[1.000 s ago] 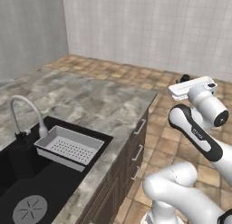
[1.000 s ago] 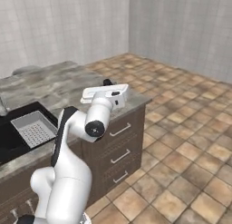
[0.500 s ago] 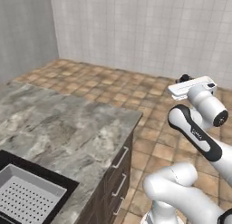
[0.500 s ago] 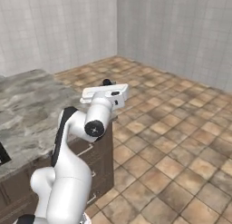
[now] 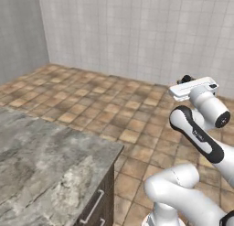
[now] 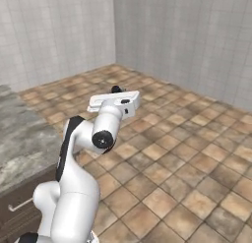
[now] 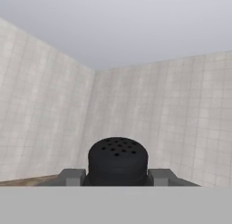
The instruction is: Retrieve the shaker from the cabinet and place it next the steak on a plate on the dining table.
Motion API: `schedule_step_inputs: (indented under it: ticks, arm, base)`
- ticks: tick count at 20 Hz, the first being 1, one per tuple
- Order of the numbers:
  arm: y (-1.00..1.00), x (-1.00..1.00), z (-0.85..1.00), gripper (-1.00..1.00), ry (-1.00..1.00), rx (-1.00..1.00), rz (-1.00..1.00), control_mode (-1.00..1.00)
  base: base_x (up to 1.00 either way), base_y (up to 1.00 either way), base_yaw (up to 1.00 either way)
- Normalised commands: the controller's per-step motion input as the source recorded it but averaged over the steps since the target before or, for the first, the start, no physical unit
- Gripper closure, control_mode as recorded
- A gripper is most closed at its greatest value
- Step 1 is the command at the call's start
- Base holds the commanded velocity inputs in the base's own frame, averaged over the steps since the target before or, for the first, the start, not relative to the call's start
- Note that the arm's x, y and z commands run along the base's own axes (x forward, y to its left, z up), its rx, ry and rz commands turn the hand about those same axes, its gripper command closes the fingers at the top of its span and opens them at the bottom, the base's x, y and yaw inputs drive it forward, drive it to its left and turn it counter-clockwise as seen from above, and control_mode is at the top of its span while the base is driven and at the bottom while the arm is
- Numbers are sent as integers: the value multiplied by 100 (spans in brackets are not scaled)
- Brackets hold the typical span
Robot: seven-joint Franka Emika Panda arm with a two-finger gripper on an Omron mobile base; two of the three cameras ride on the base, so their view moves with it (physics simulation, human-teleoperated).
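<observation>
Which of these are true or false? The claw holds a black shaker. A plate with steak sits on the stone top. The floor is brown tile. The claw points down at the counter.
1. The claw holds a black shaker: true.
2. A plate with steak sits on the stone top: false; the visible part of the top is bare.
3. The floor is brown tile: true.
4. The claw points down at the counter: false; the hand view faces the tiled walls and the ceiling.
</observation>
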Motion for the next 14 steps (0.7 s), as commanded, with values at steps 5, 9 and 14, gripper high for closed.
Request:
schedule_step_inputs:
  ticks: [5, 9, 14]
  arm:
    - [0, 0, 0, 100, 0, 0, 0, 100]
    - [0, 0, 0, 100, 0, 0, 0, 100]
    - [0, 0, 0, 100, 0, 0, 0, 100]
  base:
    - [100, -97, 0]
    - [100, -59, 2]
    - [100, -22, 9]
